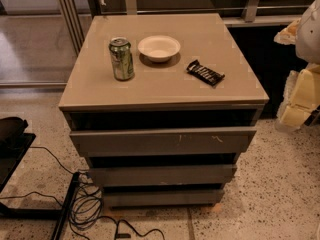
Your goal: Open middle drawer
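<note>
Showing plain grey-brown middle drawer (pixel 162 175) front; gripper (pixel 298 103) right of cabinet (pixel 165 84).

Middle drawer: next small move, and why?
Probably bring the gripper across to the top edge of the middle drawer. The gripper sits at the right edge of view, beside the cabinet and apart from it; the front has no handle, only a dark gap above.
</note>
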